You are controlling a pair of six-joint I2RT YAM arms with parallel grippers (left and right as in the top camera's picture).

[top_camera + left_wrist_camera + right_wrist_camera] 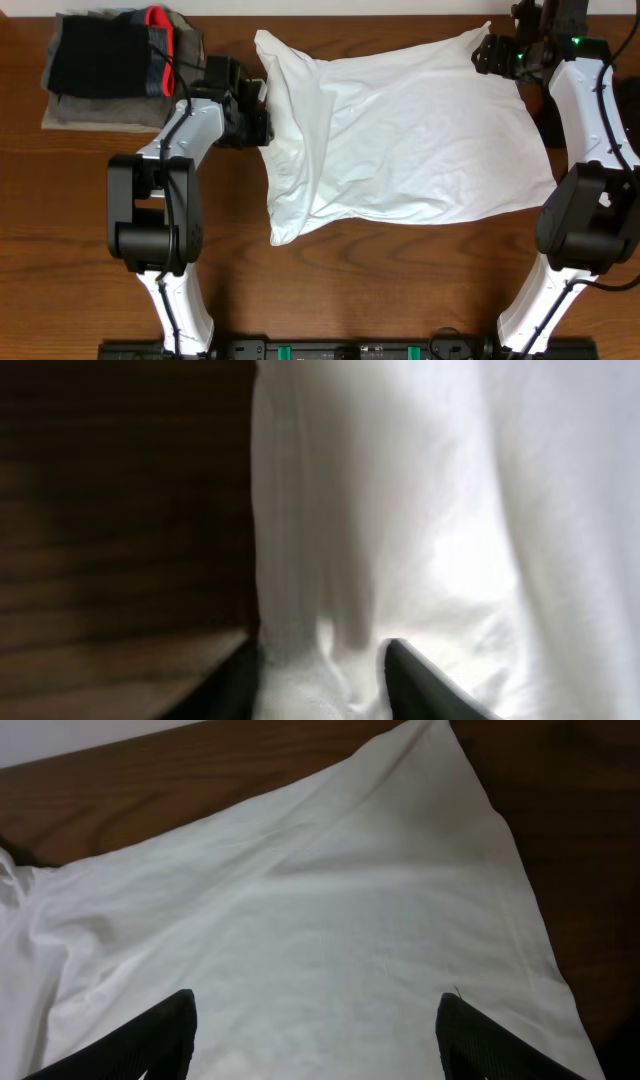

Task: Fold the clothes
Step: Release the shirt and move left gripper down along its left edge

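A large white fabric T-shirt (400, 130) lies spread across the middle of the brown wooden counter (400, 290), rumpled along its left side and flatter toward the right. The left pincer (262, 118) sits at the shirt's left edge, its two black fingers (232, 682) still part open, closing on a bunched fold of white cloth that fills the gap between them (the wrist view shows this close up). The right pincer (487, 52) hovers over the shirt's far right corner, jaws spread wide, with only flat cloth beneath and nothing held. At the counter's far left corner, apart from the shirt, rests a folded stack of grey, black and red-trimmed garments (110, 70).
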